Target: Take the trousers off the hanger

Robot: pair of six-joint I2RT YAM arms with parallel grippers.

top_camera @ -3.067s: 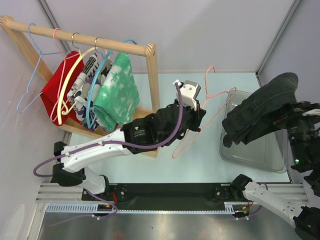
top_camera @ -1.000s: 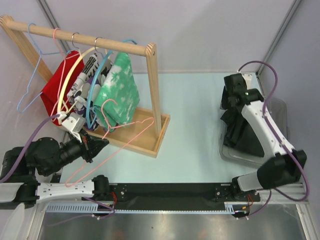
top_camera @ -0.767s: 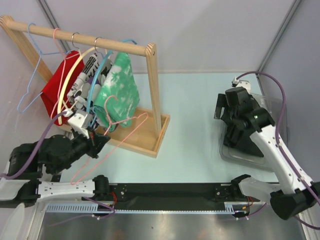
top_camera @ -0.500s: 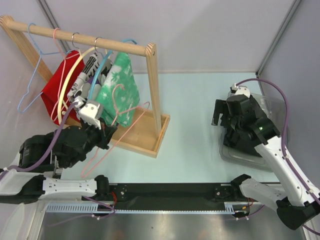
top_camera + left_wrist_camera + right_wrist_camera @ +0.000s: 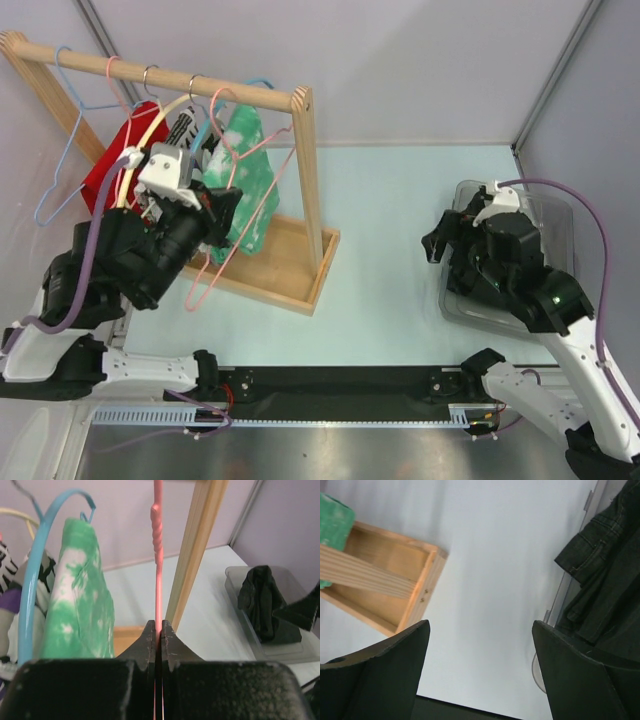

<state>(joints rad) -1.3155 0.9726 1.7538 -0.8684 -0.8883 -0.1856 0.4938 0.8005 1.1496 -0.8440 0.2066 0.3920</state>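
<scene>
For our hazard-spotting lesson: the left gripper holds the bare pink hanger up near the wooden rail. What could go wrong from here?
1. The left gripper pinches the pink hanger by its thin wire only, so it may swivel or slip before the hook is seated on the wooden rail.
2. It hangs close to the green garment and blue hanger, so it might snag them.

The pale blue-green desk (image 5: pixel 400 250) carries two things, well apart. On its left side stands a wooden clothes rack (image 5: pixel 305 160), its tray-like base (image 5: pixel 298 258) resting flat on the surface. On the right side, near the wall, sits a clear plastic bin (image 5: pixel 556 205).
</scene>
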